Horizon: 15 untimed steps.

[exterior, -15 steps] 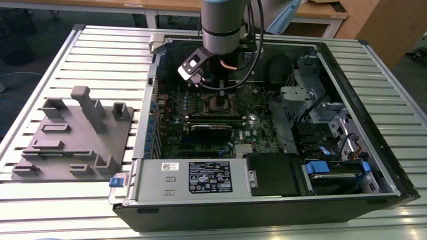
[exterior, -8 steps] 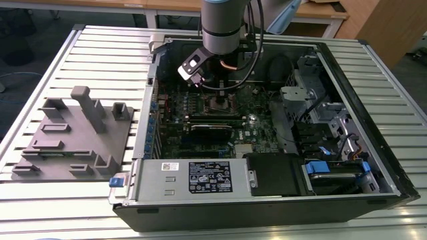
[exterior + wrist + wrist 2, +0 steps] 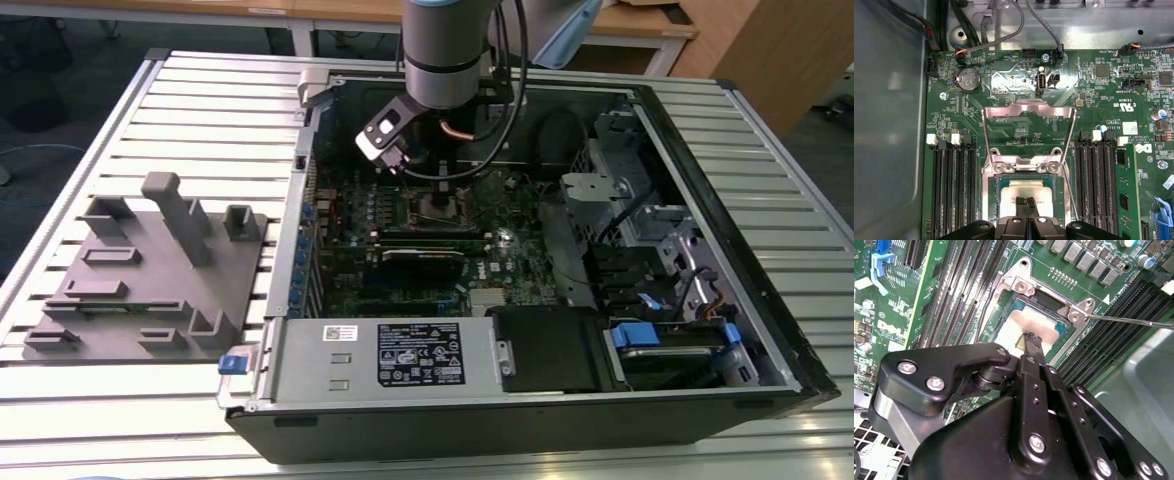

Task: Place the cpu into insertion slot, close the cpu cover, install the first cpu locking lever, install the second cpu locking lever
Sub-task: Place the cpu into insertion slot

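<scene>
cpu point(image 3: 1026, 187) in case point(image 3: 534, 425) on slatted table point(image 3: 214, 100)

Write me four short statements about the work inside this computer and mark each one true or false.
1. The cpu lies in the insertion slot. True.
2. The cpu cover is shut down over the chip. False: it stands swung up and open, and the board shows through its window.
3. The fingers are spread wide apart. False: they are drawn together, with their tips at the top of the cpu.
4. A grey fixture tray lies outside the computer case, to the exterior view's left. True.
</scene>
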Available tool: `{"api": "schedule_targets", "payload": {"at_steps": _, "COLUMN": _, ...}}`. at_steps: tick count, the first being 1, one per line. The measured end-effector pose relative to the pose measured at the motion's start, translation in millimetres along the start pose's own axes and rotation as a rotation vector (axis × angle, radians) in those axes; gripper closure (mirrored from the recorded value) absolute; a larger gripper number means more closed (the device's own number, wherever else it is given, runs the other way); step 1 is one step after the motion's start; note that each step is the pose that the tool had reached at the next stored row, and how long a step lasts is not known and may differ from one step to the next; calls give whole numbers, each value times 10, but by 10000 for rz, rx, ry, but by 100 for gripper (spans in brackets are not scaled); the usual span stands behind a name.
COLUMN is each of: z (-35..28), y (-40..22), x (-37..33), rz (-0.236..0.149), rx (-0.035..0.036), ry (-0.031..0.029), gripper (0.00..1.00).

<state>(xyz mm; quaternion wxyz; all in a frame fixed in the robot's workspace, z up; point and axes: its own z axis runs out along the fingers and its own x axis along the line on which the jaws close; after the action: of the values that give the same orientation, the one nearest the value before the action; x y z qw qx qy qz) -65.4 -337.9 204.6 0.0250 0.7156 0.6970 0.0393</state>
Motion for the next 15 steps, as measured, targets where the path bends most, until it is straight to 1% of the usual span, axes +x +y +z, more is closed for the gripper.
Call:
{"api": "schedule_targets", "payload": {"at_steps": 4, "z": 0, "y": 0, "x": 0, "rz": 1, "rx": 16, "ry": -3, "gripper": 89}}
{"api": "schedule_targets", "payload": {"at_steps": 13, "z": 9, "y": -2, "x": 0, "rz": 1, "rx": 17, "ry": -2, "gripper": 89}}
{"api": "schedule_targets", "payload": {"at_steps": 15, "z": 11, "y": -12, "x": 0, "rz": 2, "rx": 15, "ry": 0, "gripper": 89}}
